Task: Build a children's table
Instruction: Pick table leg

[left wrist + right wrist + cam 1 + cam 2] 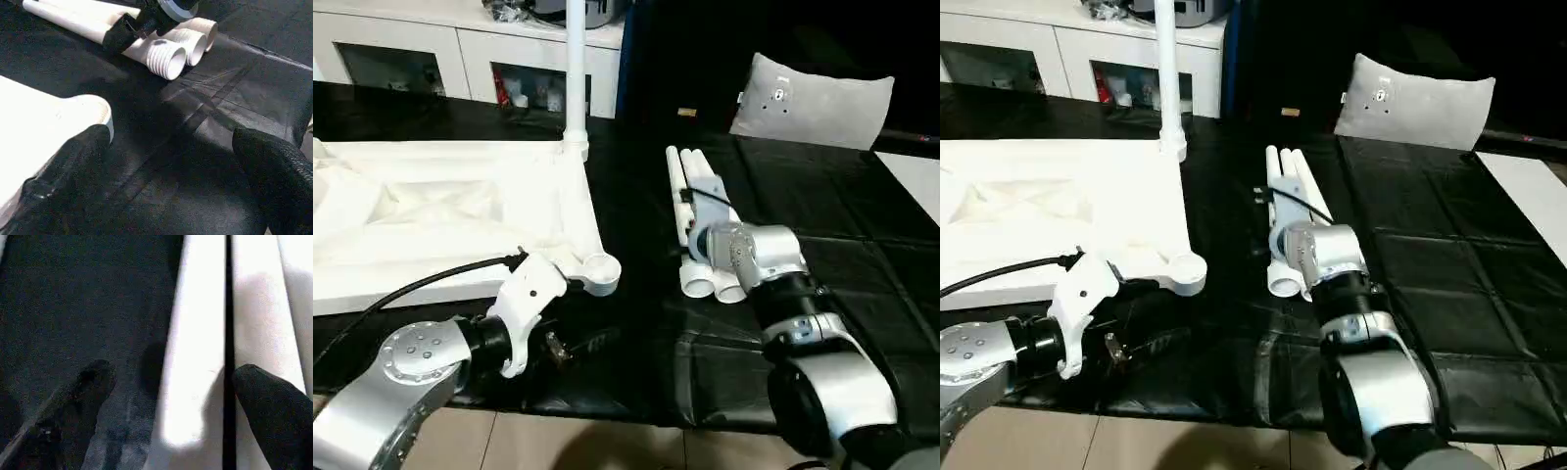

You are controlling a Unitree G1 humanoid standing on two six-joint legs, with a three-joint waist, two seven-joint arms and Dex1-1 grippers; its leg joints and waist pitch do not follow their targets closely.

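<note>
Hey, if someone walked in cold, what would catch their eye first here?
Probably the upturned white table top on the black mat, with one leg already standing upright in its far corner socket. Next, the bundle of loose legs lying beside it, where the open right gripper hovers right over them.

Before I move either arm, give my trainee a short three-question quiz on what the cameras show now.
1. True or false: one leg already stands upright in a corner socket of the table top.
2. How many loose legs lie together on the black mat?
3. The right gripper is: A) shut on a leg, B) open over the loose legs, C) open beside the pillow.

Key
1. True; it stands in the far corner nearest the mat's middle.
2. Three, side by side, threaded ends toward the robot.
3. B; one finger sits over the legs, the other over the mat.
</note>
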